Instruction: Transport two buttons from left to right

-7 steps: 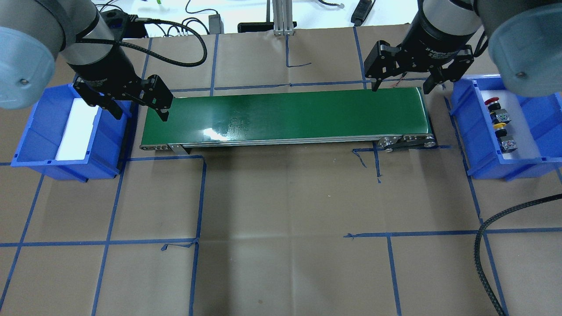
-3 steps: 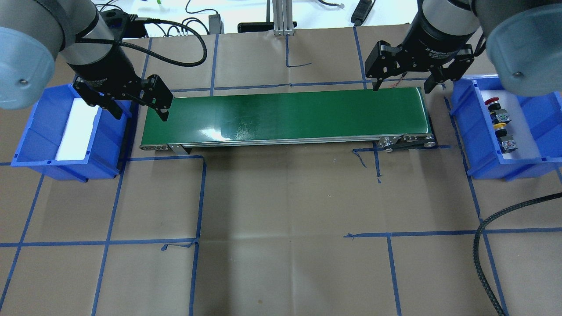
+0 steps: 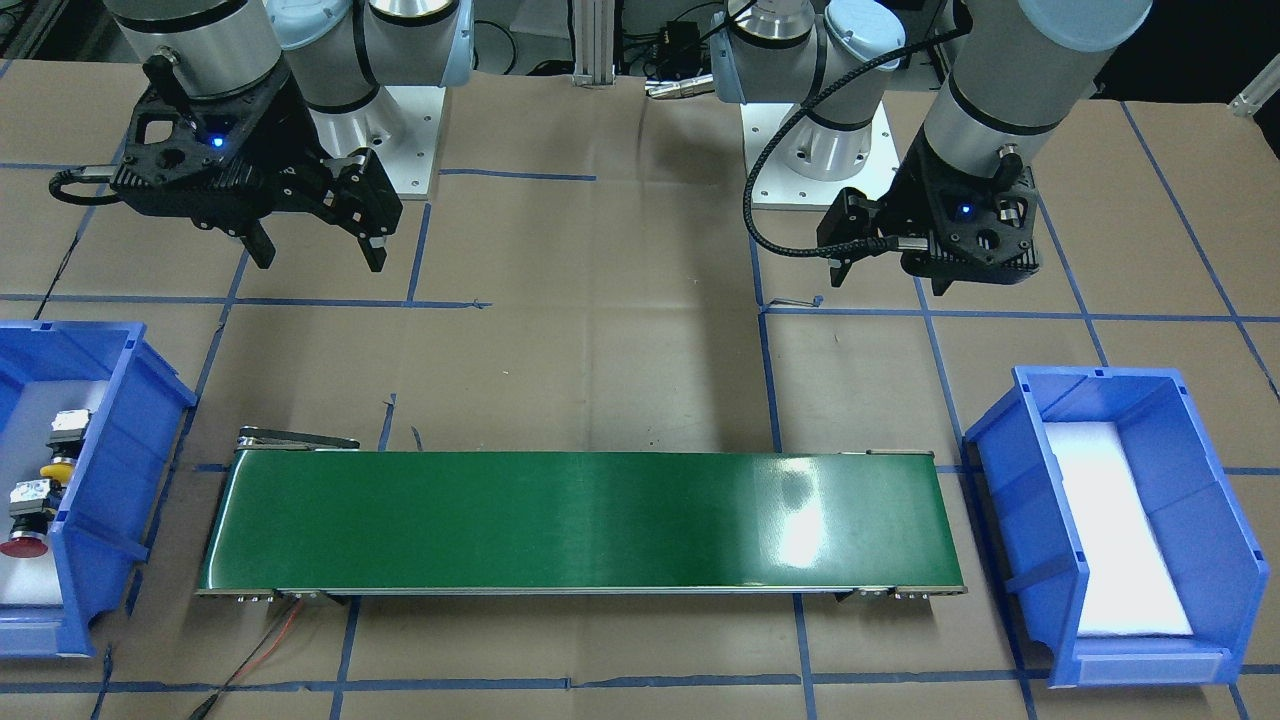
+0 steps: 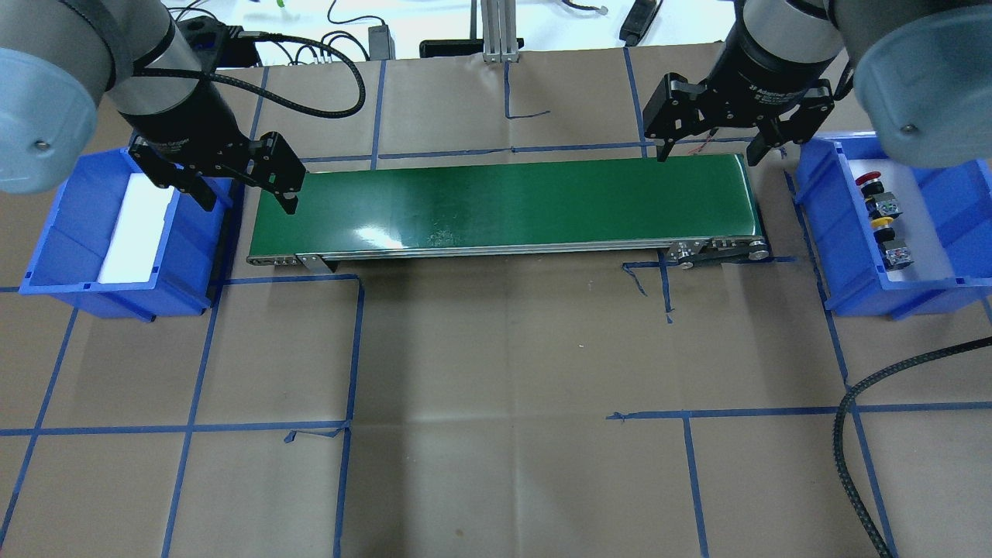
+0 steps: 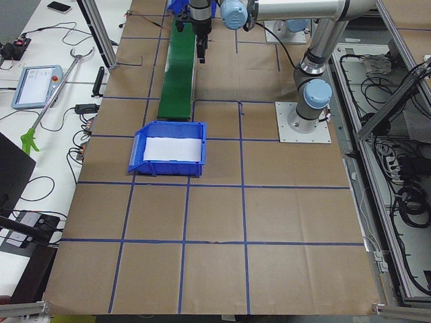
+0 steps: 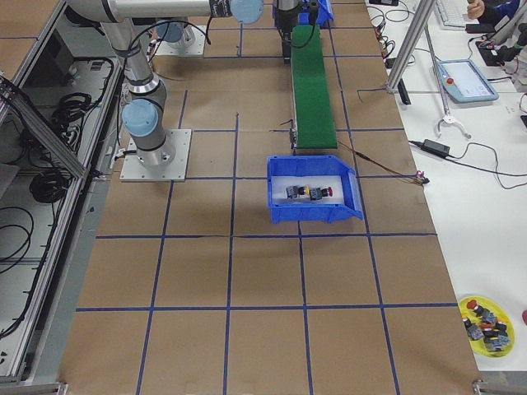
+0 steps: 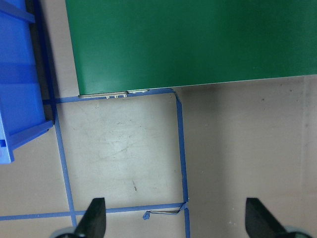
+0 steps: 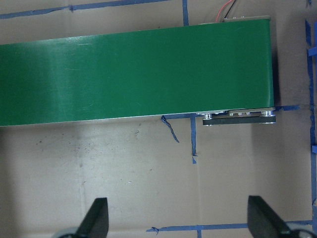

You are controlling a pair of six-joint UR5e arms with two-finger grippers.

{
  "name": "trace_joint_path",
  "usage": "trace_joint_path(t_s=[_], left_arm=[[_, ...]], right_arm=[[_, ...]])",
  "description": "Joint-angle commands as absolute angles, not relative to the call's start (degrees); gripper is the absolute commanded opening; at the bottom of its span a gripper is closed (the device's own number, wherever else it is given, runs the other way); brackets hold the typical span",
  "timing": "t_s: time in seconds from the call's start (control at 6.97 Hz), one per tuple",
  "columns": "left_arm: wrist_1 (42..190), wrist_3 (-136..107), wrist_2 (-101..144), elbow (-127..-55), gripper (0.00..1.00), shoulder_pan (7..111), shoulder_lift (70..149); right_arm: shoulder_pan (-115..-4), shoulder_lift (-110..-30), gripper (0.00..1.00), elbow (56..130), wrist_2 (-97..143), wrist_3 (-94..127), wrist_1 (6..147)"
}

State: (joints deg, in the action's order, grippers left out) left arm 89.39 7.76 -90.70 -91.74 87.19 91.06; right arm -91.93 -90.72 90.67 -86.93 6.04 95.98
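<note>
The two buttons lie in the blue bin on my right (image 4: 829, 232). The red-capped button (image 4: 869, 180) is at the far end and the yellow-capped button (image 4: 880, 223) is nearer; each shows a black collar and a grey boxy base. They also show in the front view: the red-capped button (image 3: 22, 545) and the yellow-capped button (image 3: 55, 468). My right gripper (image 4: 707, 155) is open and empty above the belt's right end. My left gripper (image 4: 249, 203) is open and empty above the belt's left end. Both wrist views show open fingers and no button.
A green conveyor belt (image 4: 504, 205) runs left to right between the bins. The blue bin on my left (image 4: 62, 240) holds only a white liner. Blue tape lines cross the brown table cover. A black cable (image 4: 852, 434) lies at the front right.
The right arm's elbow and the black cable have shifted slightly left. Both grippers stay open in the same places.
</note>
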Motion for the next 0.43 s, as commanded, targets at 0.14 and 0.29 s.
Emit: trace_joint_path(t_s=[0.14,0.29], left_arm=[[89.38,7.73,-90.7,-91.76,1.0,87.19,91.05],[89.38,7.73,-90.7,-91.76,1.0,87.19,91.05]], right_arm=[[-91.85,-90.62,1.0,90.36,-86.92,5.8,96.06],[-91.85,-90.62,1.0,90.18,-86.92,5.71,96.15]])
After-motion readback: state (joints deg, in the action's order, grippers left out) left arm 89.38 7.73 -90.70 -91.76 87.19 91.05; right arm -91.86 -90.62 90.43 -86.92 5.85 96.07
